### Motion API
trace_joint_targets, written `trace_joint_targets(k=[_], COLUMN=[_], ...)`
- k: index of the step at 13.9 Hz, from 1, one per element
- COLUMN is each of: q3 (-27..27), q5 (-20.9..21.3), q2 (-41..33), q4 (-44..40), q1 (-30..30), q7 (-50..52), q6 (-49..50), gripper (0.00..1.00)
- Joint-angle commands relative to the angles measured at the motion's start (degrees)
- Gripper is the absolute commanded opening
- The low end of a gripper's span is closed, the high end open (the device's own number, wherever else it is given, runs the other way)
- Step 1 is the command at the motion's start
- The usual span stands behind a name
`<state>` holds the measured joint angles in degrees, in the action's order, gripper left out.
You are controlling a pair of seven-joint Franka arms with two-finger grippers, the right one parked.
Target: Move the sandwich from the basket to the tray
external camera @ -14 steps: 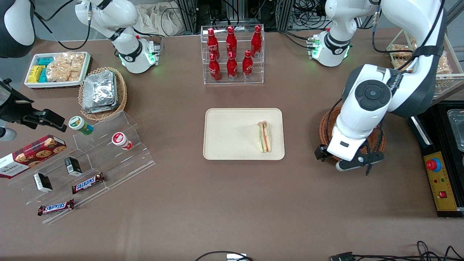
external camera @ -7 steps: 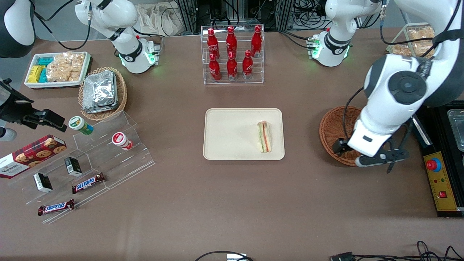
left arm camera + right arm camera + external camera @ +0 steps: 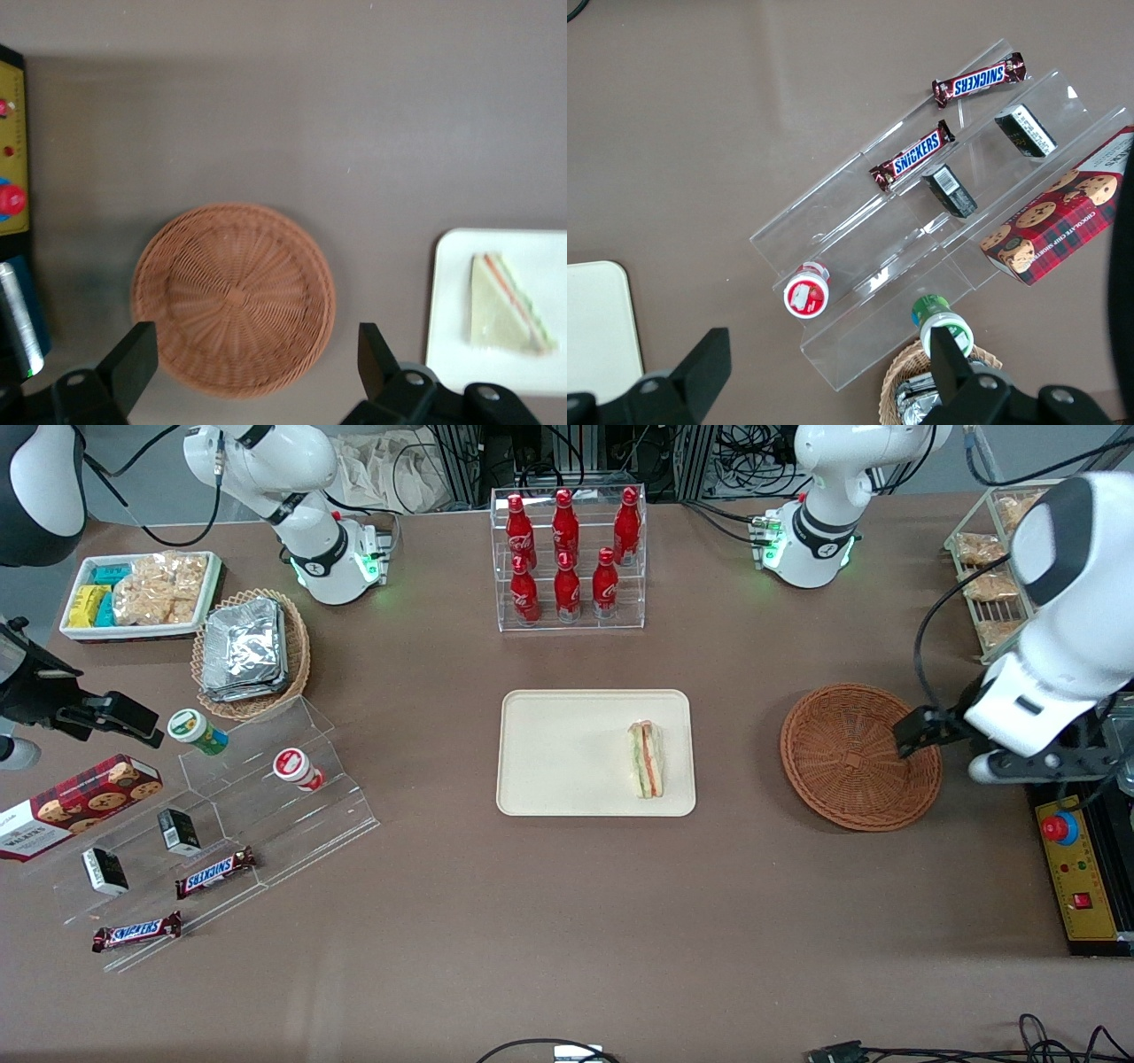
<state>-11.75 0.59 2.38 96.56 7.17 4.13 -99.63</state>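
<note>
The sandwich [image 3: 647, 759], a pale wedge with green and orange-red layers, lies on the cream tray [image 3: 567, 753] near the edge that faces the basket. In the left wrist view the sandwich [image 3: 507, 305] rests on the tray [image 3: 447, 301] too. The round reddish-brown basket [image 3: 859, 757] stands beside the tray toward the working arm's end, and nothing lies in it. My gripper [image 3: 1036, 766] hangs high beside the basket's rim, over the table short of the control box. It is open, with the basket [image 3: 235, 297] showing between the spread fingers of the gripper [image 3: 254, 363], which hold nothing.
A clear rack of red bottles [image 3: 567, 558] stands farther from the camera than the tray. A yellow control box with a red button [image 3: 1076, 868] and a wire rack of snacks [image 3: 997, 576] sit at the working arm's end. An acrylic stepped stand [image 3: 266, 806] and a foil-packet basket [image 3: 251, 651] occupy the parked arm's end.
My arm has swung away from above the basket toward the working arm's end of the table and risen, uncovering most of the basket. The sandwich has stayed where it was on the tray.
</note>
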Motion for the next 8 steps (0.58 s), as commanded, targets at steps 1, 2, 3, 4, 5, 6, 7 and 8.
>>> trace_joint_targets(k=[1, 2, 3, 4, 5, 6, 7, 8], q3=[3.3, 3.3, 3.3, 3.3, 3.3, 3.3, 3.3, 3.3], q5=[-1.5, -1.5, -1.4, -1.4, -1.4, -1.4, -1.4, -1.1], q2=[-4.9, -6.1, -7.3, -7.9, -8.4, -9.1, -9.1, -9.1], q4=[0.4, 0.4, 0.4, 0.4, 0.3, 0.5, 0.3, 0.1], q1=[-1.8, -1.8, -1.8, -1.9, -1.9, -1.9, -1.8, -1.8], q7=[-4.4, -5.5, -6.1, -6.2, -6.2, -6.1, -6.1, -6.2], q6=[5.7, 6.7, 7.3, 8.5, 9.0, 9.2, 9.9, 10.7], gripper=[1.0, 1.0, 1.0, 1.0, 1.0, 1.0, 1.0, 1.0])
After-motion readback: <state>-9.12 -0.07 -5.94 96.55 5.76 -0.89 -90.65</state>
